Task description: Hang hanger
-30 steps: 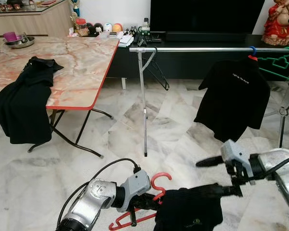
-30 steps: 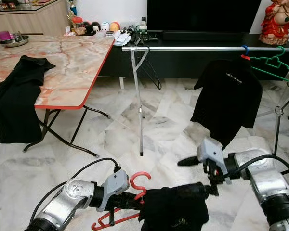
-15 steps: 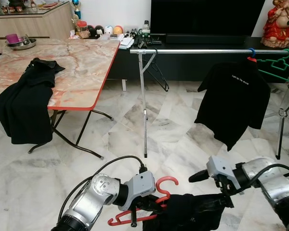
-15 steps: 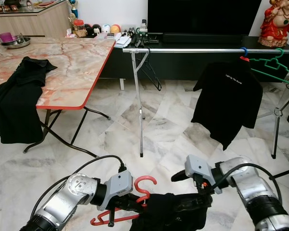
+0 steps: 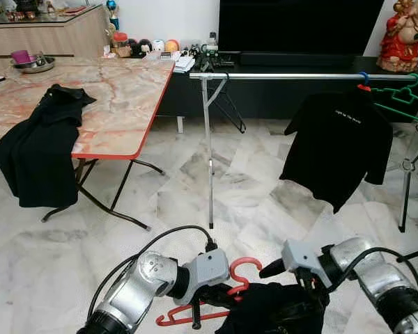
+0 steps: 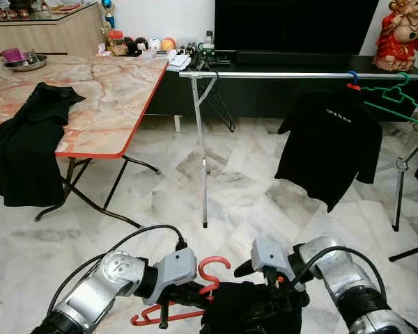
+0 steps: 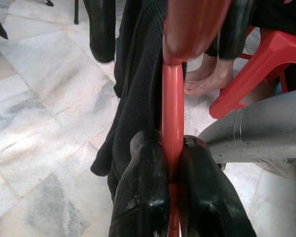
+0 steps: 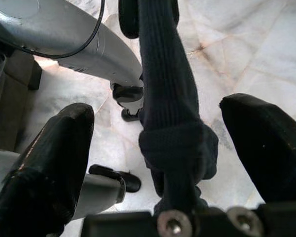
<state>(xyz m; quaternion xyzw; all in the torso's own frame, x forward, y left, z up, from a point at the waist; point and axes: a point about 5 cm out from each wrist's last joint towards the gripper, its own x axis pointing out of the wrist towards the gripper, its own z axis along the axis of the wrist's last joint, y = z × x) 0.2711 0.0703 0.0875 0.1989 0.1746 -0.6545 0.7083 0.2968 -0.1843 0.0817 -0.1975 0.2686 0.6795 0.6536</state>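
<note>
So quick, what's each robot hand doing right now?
Left gripper: closed on the red hanger.
Right gripper: open, fingers either side of the black shirt.

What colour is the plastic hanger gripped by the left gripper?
Red plastic hanger, clearest in the left wrist view.

table (image 5: 118,104) left, clothes rail (image 5: 292,76) ahead, shirt (image 5: 338,142) hanging at its right

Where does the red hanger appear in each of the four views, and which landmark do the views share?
Left eye view: red hanger at bottom centre, held by the left gripper.
Right eye view: bottom centre, hook upward.
Left wrist view: a red bar running up the middle, pinched between the fingers.
Right wrist view: I cannot make it out.
Shared landmark: the black garment on the hanger.
</note>
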